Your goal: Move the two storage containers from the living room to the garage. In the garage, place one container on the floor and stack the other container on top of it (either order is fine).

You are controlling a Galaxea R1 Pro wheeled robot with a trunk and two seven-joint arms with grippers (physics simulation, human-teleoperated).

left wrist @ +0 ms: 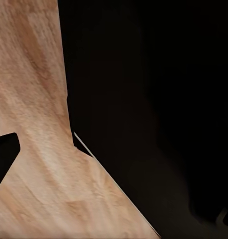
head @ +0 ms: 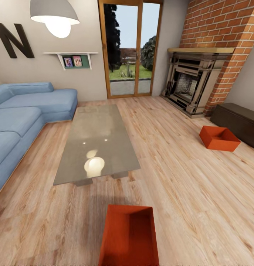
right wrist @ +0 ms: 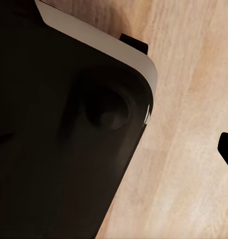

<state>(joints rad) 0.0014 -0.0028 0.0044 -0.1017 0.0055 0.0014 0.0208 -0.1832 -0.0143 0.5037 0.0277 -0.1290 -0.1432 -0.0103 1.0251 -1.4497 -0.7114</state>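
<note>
Two orange-red storage containers lie on the light wood planks of the living room. One container is right in front of me, at the head view's lower edge, its open top facing up. The other container sits farther off to the right, beside the dark bench. In the left wrist view a dark fingertip of my left gripper pokes in at the picture's edge over the planks. My right gripper likewise shows one fingertip at the edge. Nothing is held in either gripper.
A glass coffee table stands ahead of the near container, with a blue sofa to its left. A brick fireplace, a dark brown bench and glass doors line the far side. My dark base looms in both wrist views.
</note>
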